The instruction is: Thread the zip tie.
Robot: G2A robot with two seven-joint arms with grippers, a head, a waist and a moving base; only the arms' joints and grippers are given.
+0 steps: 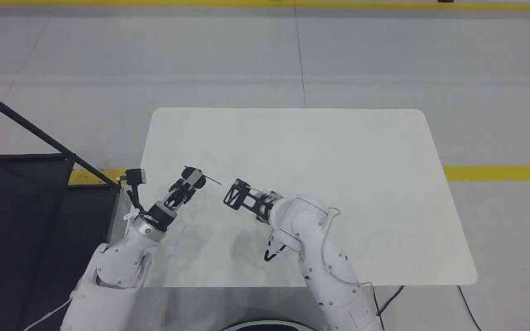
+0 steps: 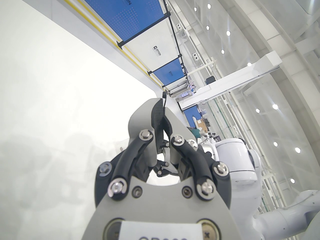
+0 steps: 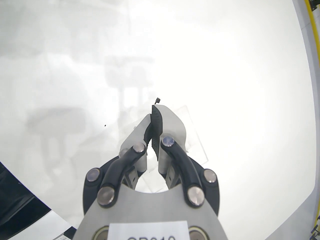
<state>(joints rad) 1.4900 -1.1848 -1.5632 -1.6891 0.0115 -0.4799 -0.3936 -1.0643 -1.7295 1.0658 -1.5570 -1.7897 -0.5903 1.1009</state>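
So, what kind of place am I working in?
Probably a large industrial hall or robot test lab: a white table on a grey floor with yellow floor lines, blue partition panels, and a high ceiling with rows of lights.

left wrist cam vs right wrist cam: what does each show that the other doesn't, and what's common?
Left wrist view: the left gripper shut on a thin black plastic zip tie strip that pokes past its tips. Behind it are the other arm's white shell and blue wall panels.

Right wrist view: the right gripper shut, with a small black square piece at its tips, likely the tie's head. A clear flat sheet lies under it.

Both: the white table.
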